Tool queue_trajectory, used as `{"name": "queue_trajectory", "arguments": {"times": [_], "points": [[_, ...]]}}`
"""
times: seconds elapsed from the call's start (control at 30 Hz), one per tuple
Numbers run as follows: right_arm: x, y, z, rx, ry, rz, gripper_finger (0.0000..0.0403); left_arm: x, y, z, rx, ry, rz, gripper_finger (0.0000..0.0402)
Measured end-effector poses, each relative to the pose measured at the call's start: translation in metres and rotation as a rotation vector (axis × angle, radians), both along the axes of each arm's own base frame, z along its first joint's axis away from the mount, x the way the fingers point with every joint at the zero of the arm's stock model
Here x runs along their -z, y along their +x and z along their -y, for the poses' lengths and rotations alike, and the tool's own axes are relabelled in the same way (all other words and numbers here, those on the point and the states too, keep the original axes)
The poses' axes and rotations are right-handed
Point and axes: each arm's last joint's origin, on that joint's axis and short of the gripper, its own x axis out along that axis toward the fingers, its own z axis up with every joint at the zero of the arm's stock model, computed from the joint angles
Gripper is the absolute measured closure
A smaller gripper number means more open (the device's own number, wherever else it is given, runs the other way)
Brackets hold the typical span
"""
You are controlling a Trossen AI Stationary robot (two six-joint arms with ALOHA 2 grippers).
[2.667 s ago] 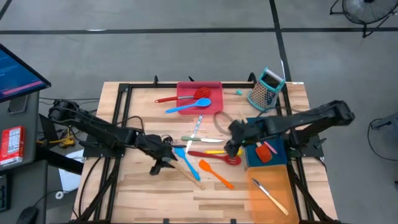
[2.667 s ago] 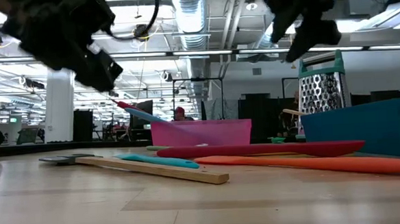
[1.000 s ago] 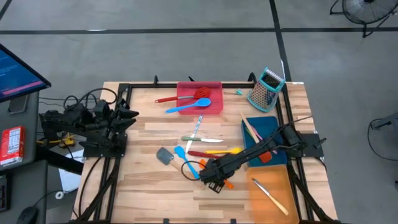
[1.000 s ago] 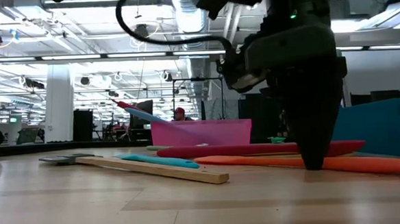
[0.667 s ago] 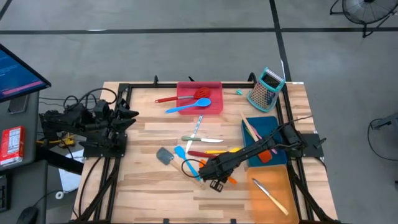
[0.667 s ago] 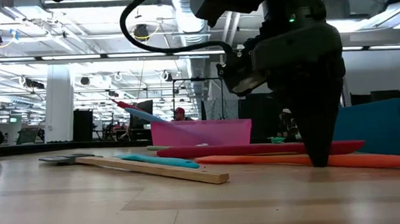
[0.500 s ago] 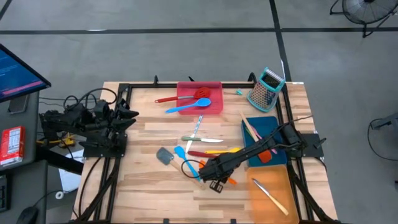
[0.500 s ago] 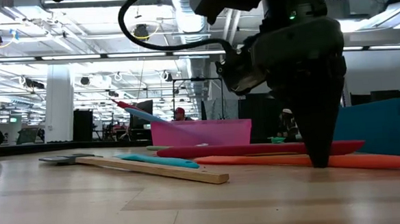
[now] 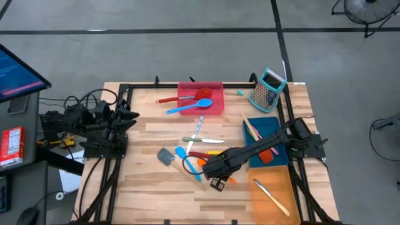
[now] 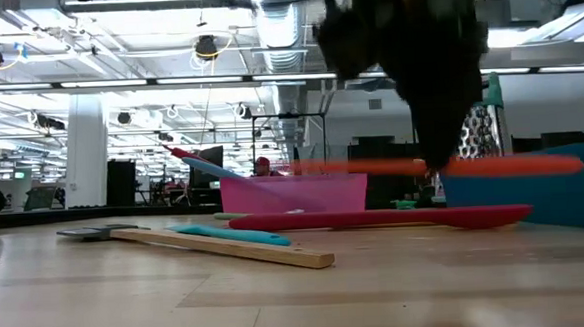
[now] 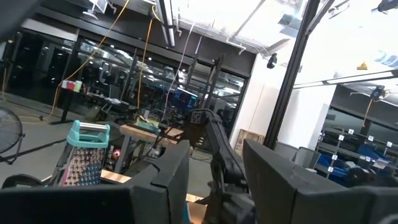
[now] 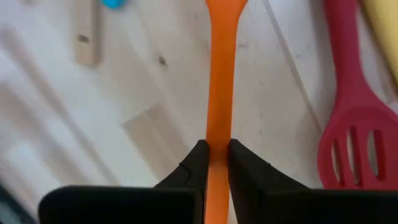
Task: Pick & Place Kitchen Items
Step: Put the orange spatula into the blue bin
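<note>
Right gripper (image 12: 216,155): jaws clenched on orange spatula (image 12: 219,74), lifted off desk (image 9: 156,187).
Left gripper (image 11: 214,162): parked, jaws apart, empty.
Writing: none readable.

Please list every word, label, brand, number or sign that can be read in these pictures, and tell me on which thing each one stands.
No text can be read anywhere.
Red package beside the table, at the picture's left edge: has print, too small to read.
Blue monitor screen: shows lines, too blurred to read.
Box grater, trays and utensils: no visible lettering.
</note>
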Motion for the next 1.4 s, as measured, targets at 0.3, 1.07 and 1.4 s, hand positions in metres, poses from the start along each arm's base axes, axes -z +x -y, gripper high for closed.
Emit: {"name": "queue_trajectory", "arguments": {"times": [0.3, 1.07, 1.4], "points": [[-0.076, -0.015, 0.007, -0.017, 0.074, 0.281, 0.0357, -0.001, 0.0, 0.0, 0.004, -0.002, 0.006, 0.0266], [-0.236, -0.073, 0.04, -0.119, 0.098, 1.143, 0.0356, -0.002, -0.001, 0.0, 0.004, -0.006, 0.025, 0.0266], [-0.279, -0.093, 0.047, -0.144, 0.115, 1.451, 0.0356, -0.002, -0.001, 0.0, 0.003, -0.005, 0.026, 0.0266]]}}
